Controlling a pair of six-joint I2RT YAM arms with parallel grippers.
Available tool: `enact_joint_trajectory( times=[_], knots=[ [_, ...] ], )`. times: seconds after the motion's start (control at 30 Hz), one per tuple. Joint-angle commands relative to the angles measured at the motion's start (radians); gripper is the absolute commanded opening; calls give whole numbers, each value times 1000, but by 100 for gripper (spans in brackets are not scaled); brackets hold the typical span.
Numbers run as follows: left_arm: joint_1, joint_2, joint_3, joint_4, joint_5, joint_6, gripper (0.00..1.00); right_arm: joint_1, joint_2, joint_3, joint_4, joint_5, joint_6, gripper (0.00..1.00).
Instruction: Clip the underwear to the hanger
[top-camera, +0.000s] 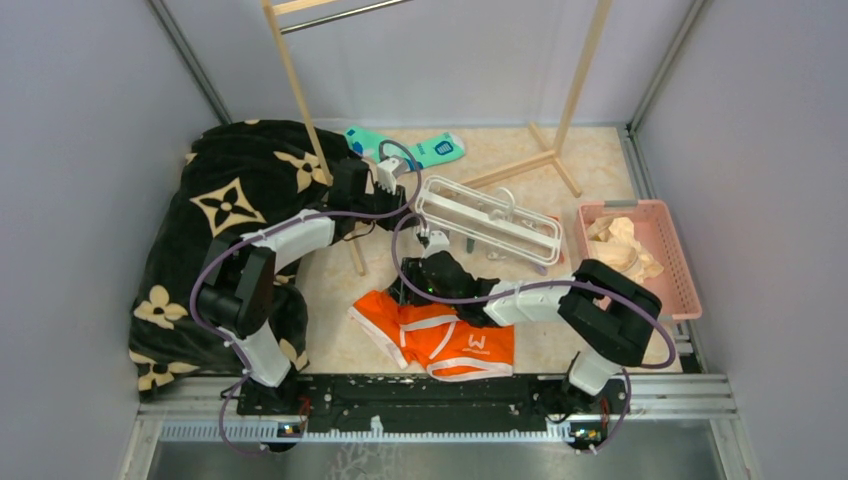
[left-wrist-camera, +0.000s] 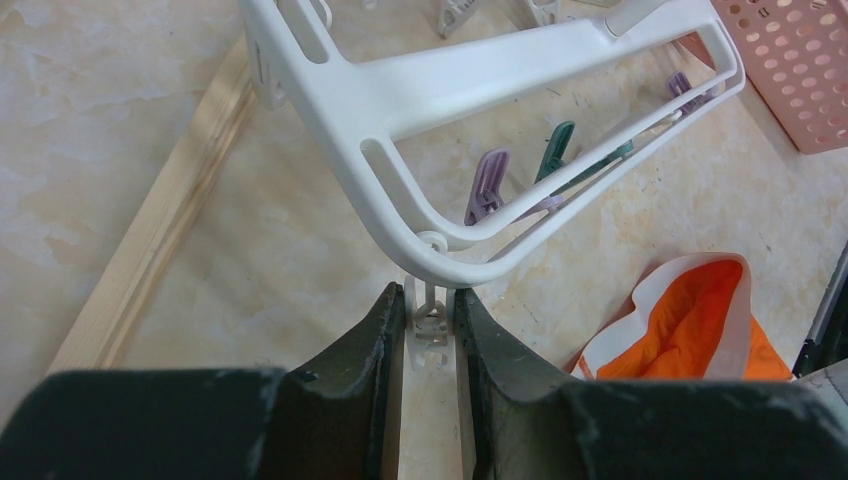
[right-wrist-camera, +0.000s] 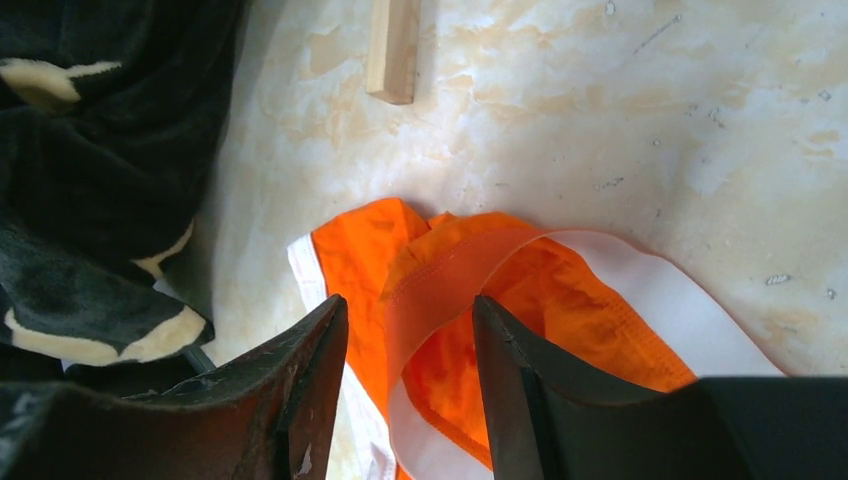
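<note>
underwear (top-camera: 450, 350) — upper edge under arm (top-camera: 520, 298)

Left arm (top-camera: 290, 235) reaches forward and right, elbow folded near its base. Left gripper (left-wrist-camera: 430, 335) pinched narrow on a small tab of the hanger (left-wrist-camera: 480, 75). Right arm (top-camera: 545, 295) folds in toward centre. Right gripper (right-wrist-camera: 410, 380) slants well off straight down, jaws partway apart, not clamped.

The underwear (top-camera: 440, 340) lies on the surface (top-camera: 600, 165), nearest the arm bases. The hanger (top-camera: 490, 220) is just behind it. At right, basket (top-camera: 620, 206); at left, blanket (top-camera: 240, 170); behind the hanger, sock (top-camera: 430, 150).
</note>
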Motion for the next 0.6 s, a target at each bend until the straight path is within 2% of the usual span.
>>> enact_joint_trajectory(
  times=[0.0, 0.33, 0.43, 0.57],
  knots=[
    [7, -39, 40, 16, 4, -3, 0, 16, -19, -15, 18, 32, 19, 50],
    [9, -35, 43, 12, 5, -1, 0, 32, -15, -12, 102, -2, -12, 52],
    [9, -37, 44, 10, 3, 1, 0, 33, -6, 0, 113, -15, -30, 48],
    [10, -36, 46, 10, 3, 0, 0, 39, 12, 13, 142, -26, -76, 35]
  ],
)
